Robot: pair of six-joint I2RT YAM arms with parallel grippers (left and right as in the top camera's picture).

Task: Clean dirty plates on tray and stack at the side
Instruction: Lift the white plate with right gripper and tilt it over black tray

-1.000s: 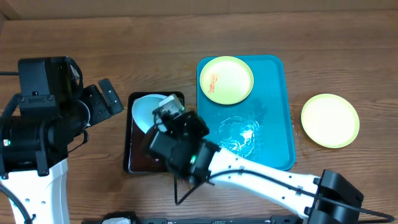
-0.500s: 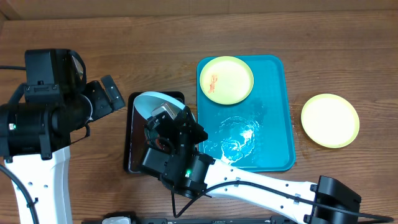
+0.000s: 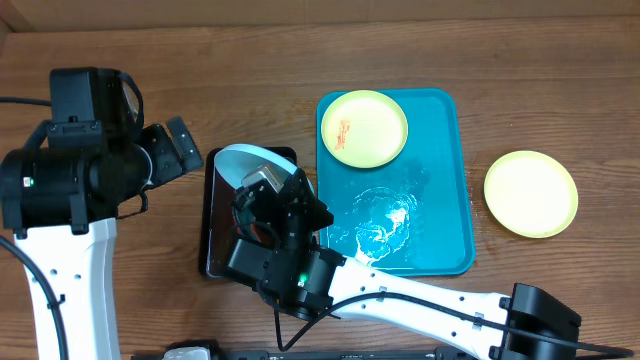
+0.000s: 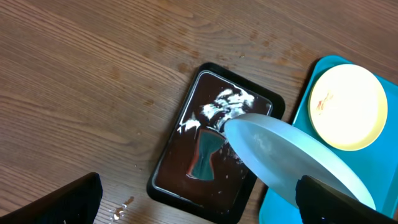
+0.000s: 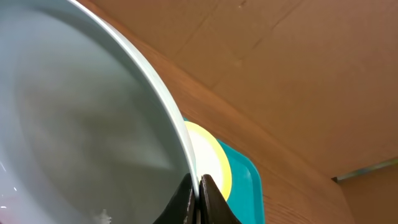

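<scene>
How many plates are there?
3. One smeared yellow-green plate on the turquoise tray, one clean yellow-green plate on the table right of it, one light blue plate held tilted over the black tray.

The table [image 3: 300, 60] is showing matt, grained wood. The turquoise tray [image 3: 450, 215] is gleaming as smooth, glossy plastic, with wet streaks glistening on it. The yellow-green plate [image 3: 365, 128] and the second yellow-green plate [image 3: 530, 193] are looking like smooth, dull-sheened plastic. The light blue plate [image 4: 292, 162] is shining softly. The black tray [image 4: 168, 163] is holding glossy, light-reflecting dark liquid
</scene>
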